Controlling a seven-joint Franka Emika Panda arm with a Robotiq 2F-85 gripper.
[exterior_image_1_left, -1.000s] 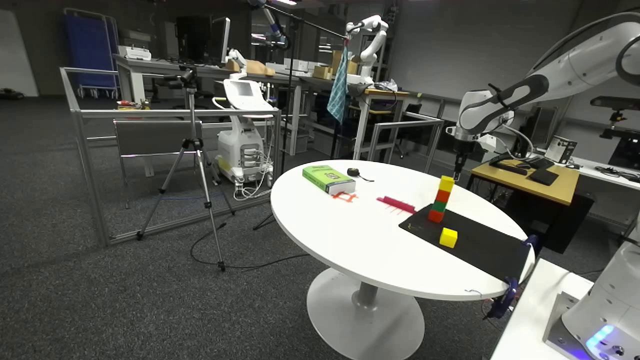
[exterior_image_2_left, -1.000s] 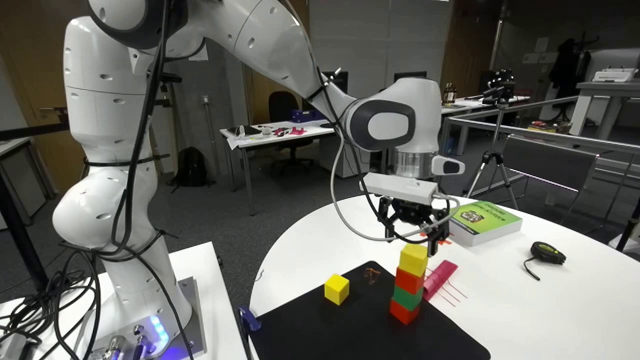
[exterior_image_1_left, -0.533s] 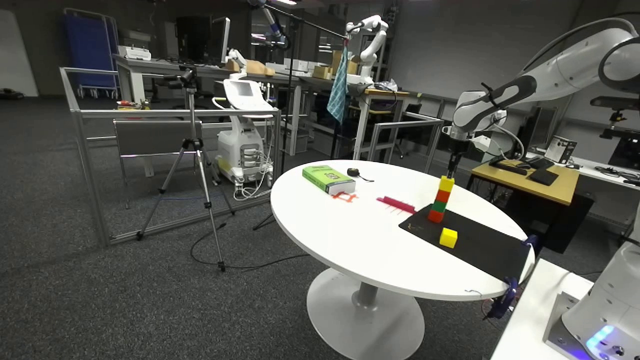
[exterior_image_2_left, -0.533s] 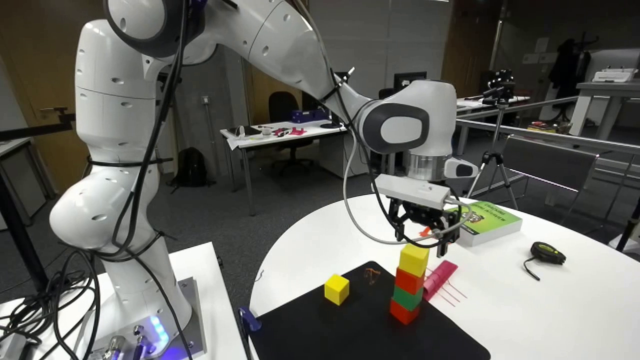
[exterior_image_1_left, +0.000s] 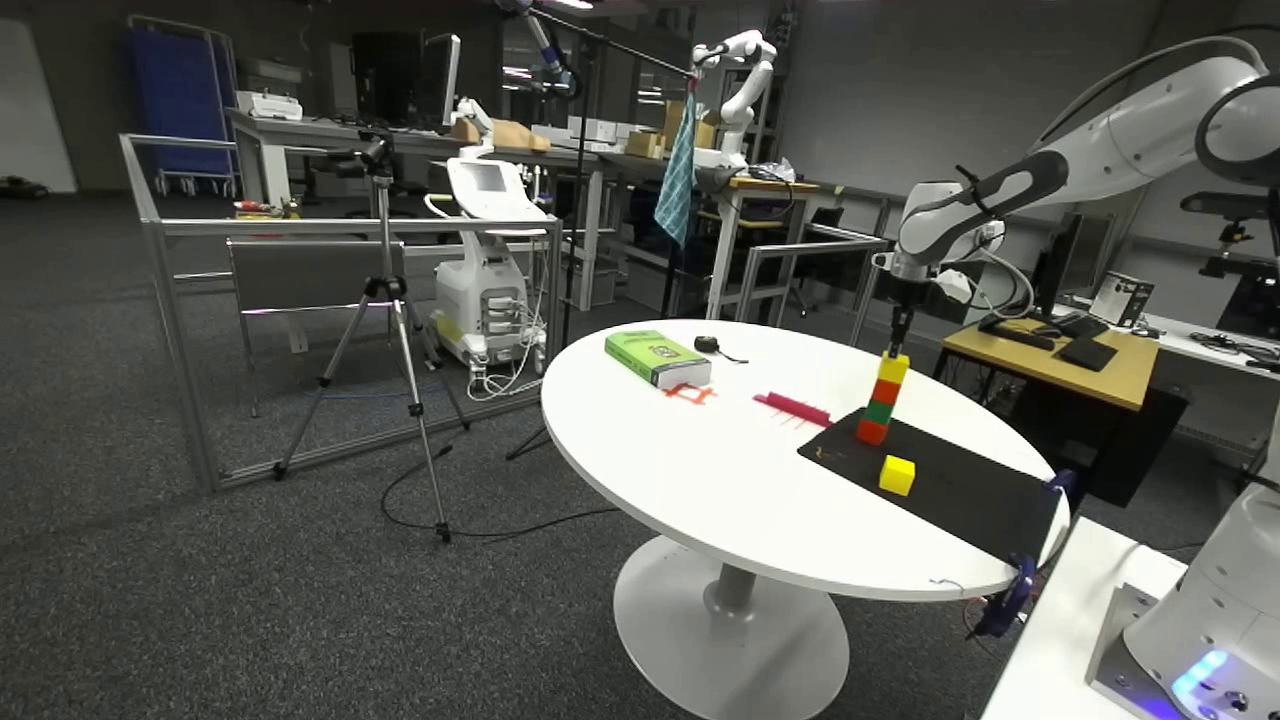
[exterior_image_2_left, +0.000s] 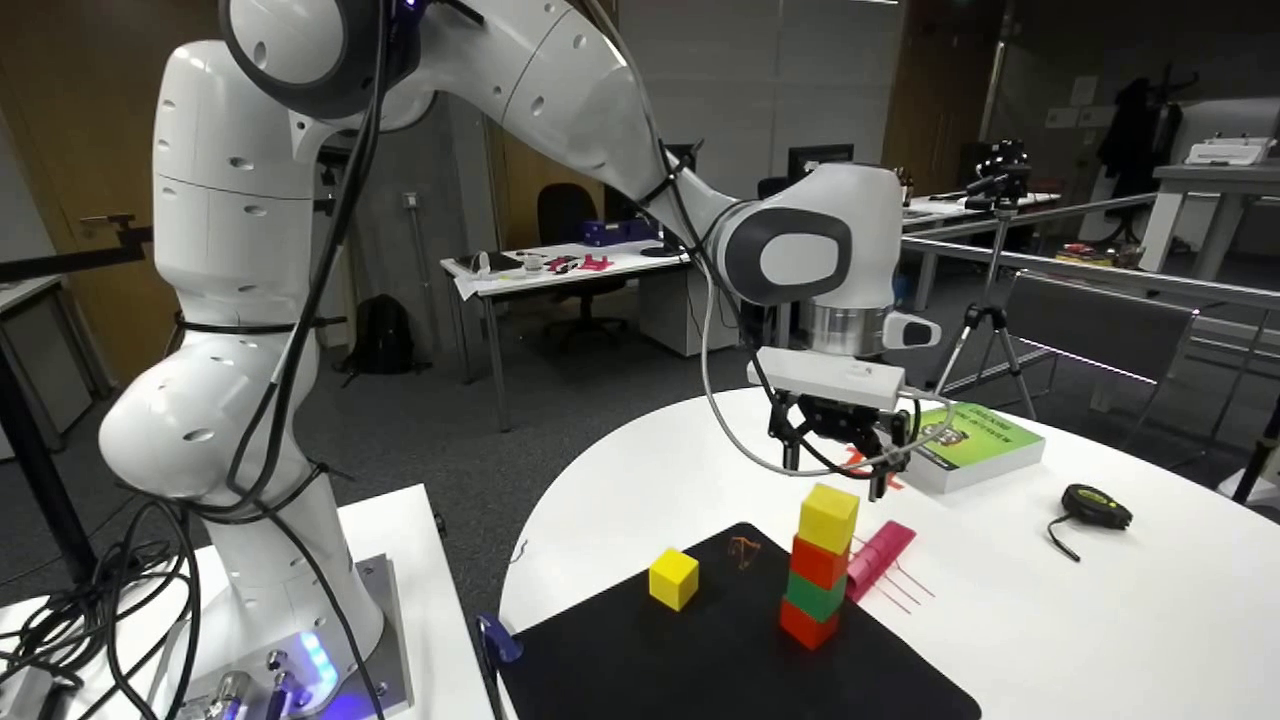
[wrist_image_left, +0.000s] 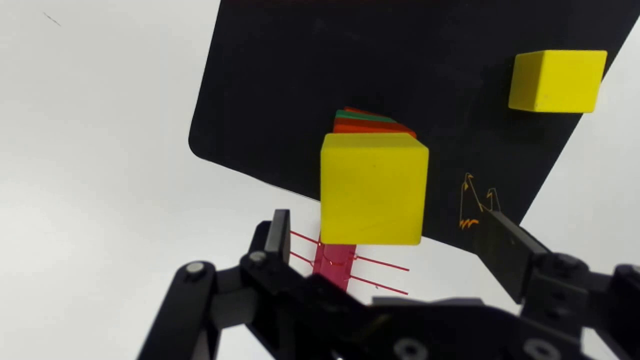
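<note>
My gripper (wrist_image_left: 387, 220) stands open, with a wide gap between its fingers (wrist_image_left: 510, 255) and nothing held. In the wrist view the yellow top cube (wrist_image_left: 372, 192) of a tower lies ahead of that gap, and I see no contact. Below it are stacked an orange-red cube (exterior_image_2_left: 819, 562), a green cube (exterior_image_2_left: 814, 596) and a red cube (exterior_image_2_left: 808, 624). The tower leans slightly in an exterior view and rests on a black mat (exterior_image_2_left: 620, 660). A separate yellow cube (exterior_image_2_left: 674, 578) sits on the mat, nearer the robot base. In both exterior views the fingertips hang by the tower's top.
On the round white table (exterior_image_1_left: 640, 450) lie a pink strip with thin prongs (exterior_image_2_left: 880, 555), a thick green book (exterior_image_2_left: 975, 440), an orange-red frame piece (exterior_image_1_left: 690, 393) and a tape measure (exterior_image_2_left: 1095, 507). Blue clamps (exterior_image_2_left: 500, 640) hold the mat at the table edge. A loose cable loop (exterior_image_2_left: 705, 400) hangs beside the gripper.
My gripper has shifted away from the robot base and over toward the tower. It stays open. The cubes have not moved.
</note>
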